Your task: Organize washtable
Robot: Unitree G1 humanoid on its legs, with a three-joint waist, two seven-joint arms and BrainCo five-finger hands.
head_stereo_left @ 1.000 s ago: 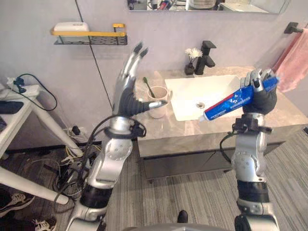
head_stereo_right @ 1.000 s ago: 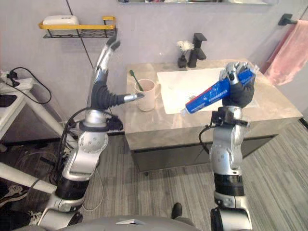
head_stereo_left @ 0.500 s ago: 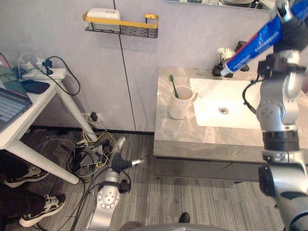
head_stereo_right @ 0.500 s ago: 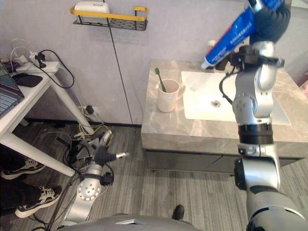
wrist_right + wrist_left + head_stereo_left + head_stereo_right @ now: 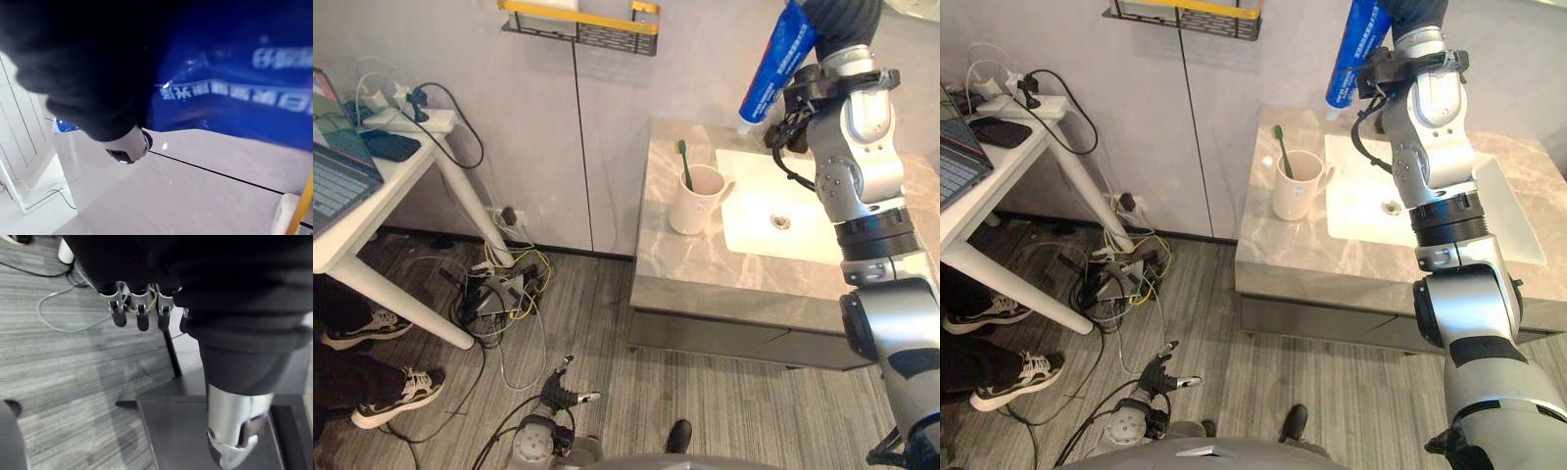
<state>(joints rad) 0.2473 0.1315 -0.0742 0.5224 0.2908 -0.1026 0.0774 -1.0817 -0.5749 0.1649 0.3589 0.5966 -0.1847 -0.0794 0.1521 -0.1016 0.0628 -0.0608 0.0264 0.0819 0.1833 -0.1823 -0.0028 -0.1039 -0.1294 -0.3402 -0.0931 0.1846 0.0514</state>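
so far seemingly half done: the right hand [image 5: 840, 18] grasps the tube [image 5: 777, 61] in its fingers, aloft and not yet put away, the mug [image 5: 693, 201] with its toothbrush [image 5: 685, 164] on the worktop [image 5: 705, 279] below them, while the left hand [image 5: 564, 389] hangs slack-fingered near the floor [image 5: 607, 323].

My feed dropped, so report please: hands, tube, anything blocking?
Left hand open, low near floor. Right hand shut on tube, high above counter. Cup with toothbrush by sink; nothing blocks it.

Glossy blue plastic toothpaste tube [image 5: 777, 61], matt cream ceramic mug [image 5: 693, 200], polished stone-look countertop [image 5: 677, 269], grey wood-grain floor [image 5: 597, 323].
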